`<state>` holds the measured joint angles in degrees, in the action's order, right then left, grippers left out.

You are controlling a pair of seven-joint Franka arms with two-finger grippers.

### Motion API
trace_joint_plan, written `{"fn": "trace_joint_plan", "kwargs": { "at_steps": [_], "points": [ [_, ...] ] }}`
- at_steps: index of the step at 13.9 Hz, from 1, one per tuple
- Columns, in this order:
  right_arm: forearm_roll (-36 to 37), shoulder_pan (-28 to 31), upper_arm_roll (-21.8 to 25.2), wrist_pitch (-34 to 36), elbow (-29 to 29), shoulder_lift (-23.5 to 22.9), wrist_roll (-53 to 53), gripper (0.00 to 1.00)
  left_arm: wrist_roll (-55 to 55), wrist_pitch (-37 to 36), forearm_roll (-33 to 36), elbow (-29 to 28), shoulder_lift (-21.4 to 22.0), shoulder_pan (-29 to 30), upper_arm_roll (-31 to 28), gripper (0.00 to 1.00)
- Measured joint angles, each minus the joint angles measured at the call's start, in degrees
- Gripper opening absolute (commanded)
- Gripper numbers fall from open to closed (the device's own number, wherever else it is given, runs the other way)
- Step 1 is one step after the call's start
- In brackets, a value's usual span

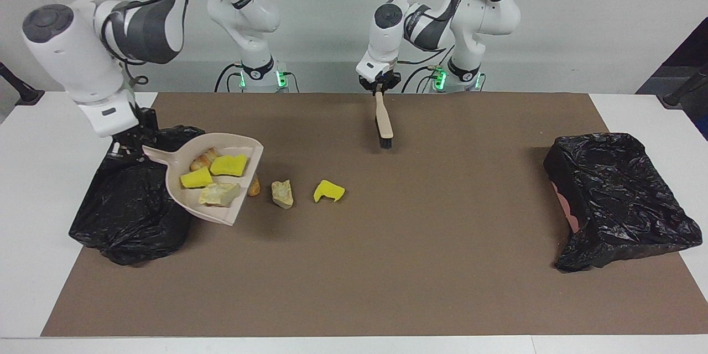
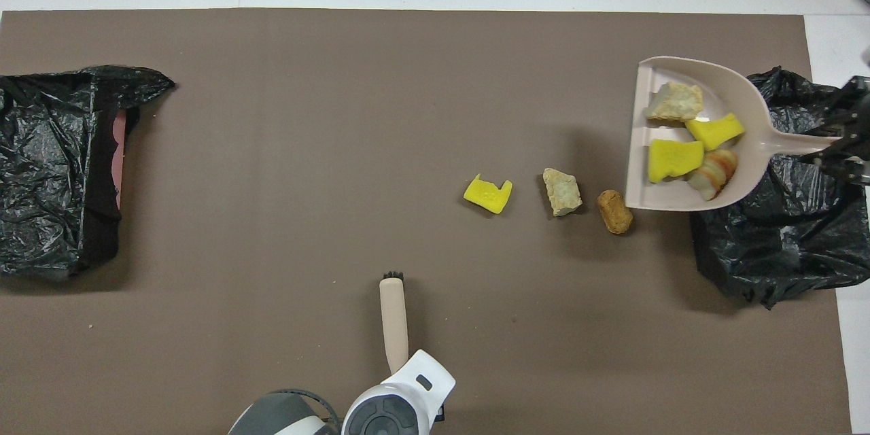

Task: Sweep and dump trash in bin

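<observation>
Item 1: beige plastic dustpan (image 1: pixel 213 185) (image 2: pixel 686 143), the landmark. It is being held raised and tilted by its handle over the edge of the black plastic-lined bin (image 1: pixel 133 204) (image 2: pixel 775 217) at the right arm's end of the table.

Item 2: right gripper (image 1: pixel 128 141) (image 2: pixel 839 146), with fingers closed on the dustpan's handle, is hanging over that bin.

Item 3: trash riding inside the dustpan: two bright yellow sponge chunks (image 1: pixel 228 165) (image 2: pixel 673 160), a pale bread piece (image 1: pixel 218 193) (image 2: pixel 674 102) and a golden-brown striped croissant piece (image 1: pixel 203 159) (image 2: pixel 712 173).

Item 4: trash lying on the brown table mat (image 1: pixel 387 265) (image 2: pixel 340 149) in a row beside the dustpan's open mouth: a golden-brown bread roll (image 1: pixel 254 185) (image 2: pixel 614 211) nearest, partly hidden under the pan's rim in the facing view; then a pale bread chunk (image 1: pixel 282 193) (image 2: pixel 562 191); then a notched yellow sponge scrap (image 1: pixel 328 191) (image 2: pixel 488 193), farthest from the dustpan.

Item 5: beige brush with dark bristles (image 1: pixel 383 124) (image 2: pixel 393 316), well apart from the dustpan, nearer to the robots than the sponge scrap, is being gripped at its handle end by the left gripper (image 1: pixel 379 84), jaws clamped on it.

Item 6: second black-lined bin (image 1: pixel 619 199) (image 2: pixel 61 170), at the left arm's end of the table, well apart from the dustpan.
</observation>
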<state>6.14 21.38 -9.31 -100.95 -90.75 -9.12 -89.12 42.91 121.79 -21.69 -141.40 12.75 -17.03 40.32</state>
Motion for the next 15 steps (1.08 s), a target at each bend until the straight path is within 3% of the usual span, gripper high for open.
{"fn": "trace_joint_plan", "kwargs": {
  "at_steps": [4,7,8,10,11,12,14,15],
  "points": [
    [7.27,8.21,0.15,-1.44,1.33,0.34,-3.55,0.00,2.34,0.12,-0.13,-0.02,-1.89,-0.70,0.08,0.00],
    [16.70,9.06,0.13,-3.99,1.36,0.34,-2.41,0.00,2.35,0.16,-0.26,0.30,-3.88,-0.72,0.09,0.02],
    [19.06,9.04,0.10,-4.08,1.35,0.33,-1.61,0.00,2.35,0.12,-0.28,0.61,-4.44,-0.72,0.08,0.11],
    [23.88,9.01,0.07,-4.31,1.26,0.34,0.66,0.00,2.08,-0.09,-0.28,1.30,-5.38,-0.72,0.05,0.44],
    [26.65,8.94,-0.02,-4.69,1.02,0.36,3.05,0.00,1.66,-0.15,-0.28,1.52,-5.77,-0.72,0.02,0.47],
    [28.98,8.80,-0.19,-4.85,0.66,0.42,4.66,0.00,1.25,-0.28,-0.28,1.60,-6.04,-0.71,-0.03,0.58],
    [33.05,7.75,-0.47,-4.85,-0.60,0.88,6.35,0.00,-0.05,-1.05,-0.28,1.88,-6.50,-0.69,-0.21,0.94],
    [34.91,7.13,-0.54,-4.85,-1.41,1.35,7.57,0.00,-1.06,-1.60,-0.27,2.24,-6.76,-0.63,-0.33,1.00]
  ]
}}
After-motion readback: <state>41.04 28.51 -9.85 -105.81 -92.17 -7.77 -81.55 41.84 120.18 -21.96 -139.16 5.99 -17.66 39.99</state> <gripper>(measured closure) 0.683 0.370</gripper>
